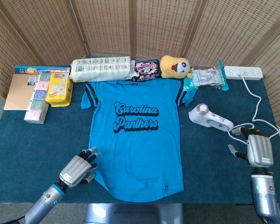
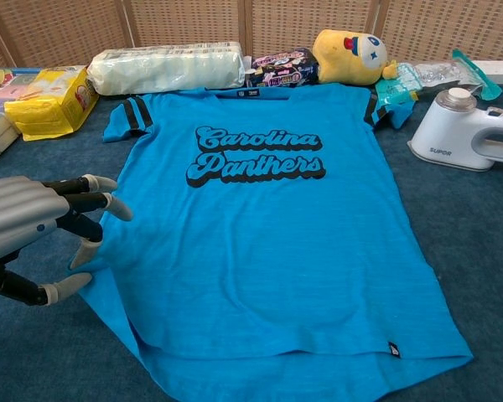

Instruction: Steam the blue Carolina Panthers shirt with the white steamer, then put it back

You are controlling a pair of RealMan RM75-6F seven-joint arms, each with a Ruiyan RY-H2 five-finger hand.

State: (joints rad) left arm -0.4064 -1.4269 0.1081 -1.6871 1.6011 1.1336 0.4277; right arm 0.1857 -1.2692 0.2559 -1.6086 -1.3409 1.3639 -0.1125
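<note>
Steamer (image 1: 210,118) beyond right hand (image 1: 257,149) (apart)

1 shirt (image 1: 135,137), 1 steamer (image 1: 210,117), 1 plush toy (image 1: 174,66), 1 power strip (image 1: 243,72), 2 hands (image 1: 77,169).

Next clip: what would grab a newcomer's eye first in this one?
The blue Carolina Panthers shirt spread flat across the middle of the dark table, its bold lettering facing the camera. Next, the left hand at the shirt's lower left hem, and the white steamer lying to the shirt's right, with the right hand near its cord.
</note>
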